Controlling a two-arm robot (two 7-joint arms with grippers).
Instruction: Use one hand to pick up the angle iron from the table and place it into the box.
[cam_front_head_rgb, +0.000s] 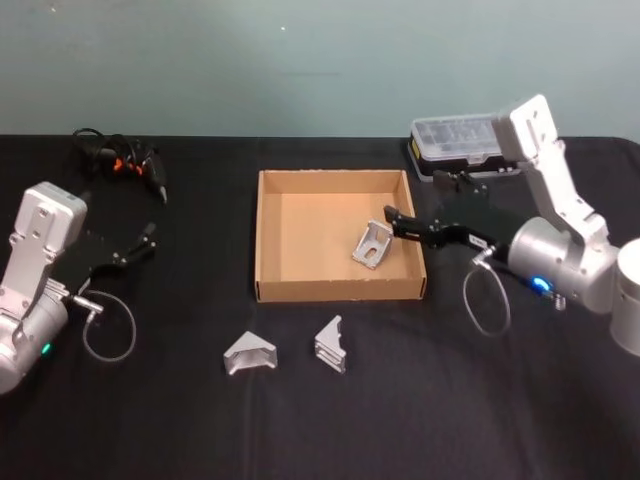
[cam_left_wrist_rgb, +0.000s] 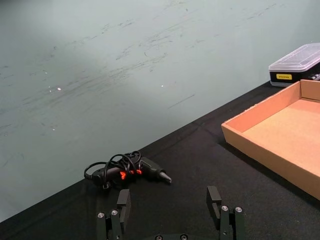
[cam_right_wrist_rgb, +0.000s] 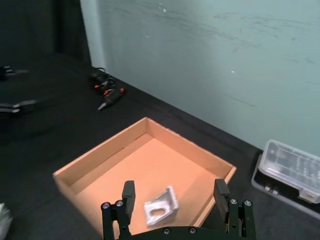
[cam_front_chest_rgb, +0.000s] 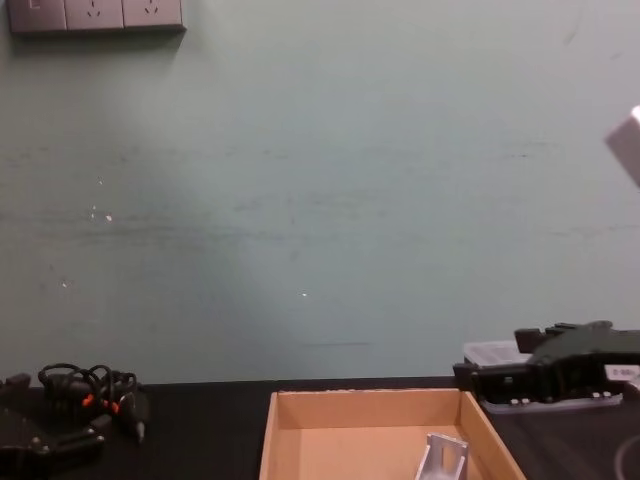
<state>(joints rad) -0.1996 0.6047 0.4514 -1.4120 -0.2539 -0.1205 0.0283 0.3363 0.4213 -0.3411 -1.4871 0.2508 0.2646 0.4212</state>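
Head view: shows one angle iron (cam_front_head_rgb: 372, 245) lying tilted inside the box (cam_front_head_rgb: 262, 240), close to its right wall. Puts the right hand (cam_right_wrist_rgb: 173, 192) over that wall, fingers (cam_right_wrist_rgb: 128, 192) spread apart and gripping nothing, the angle iron lower down between them. Finds a second angle iron (cam_front_head_rgb: 250, 352) and a third angle iron (cam_front_head_rgb: 331, 343) on the desk (cam_front_head_rgb: 150, 420) just in front of the box. Shows the left hand (cam_left_wrist_rgb: 168, 195) parked at the desk's left, fingers apart, near a cable tangle (cam_front_head_rgb: 120, 158). Places a clear-lidded case (cam_front_head_rgb: 455, 135) behind the right hand.
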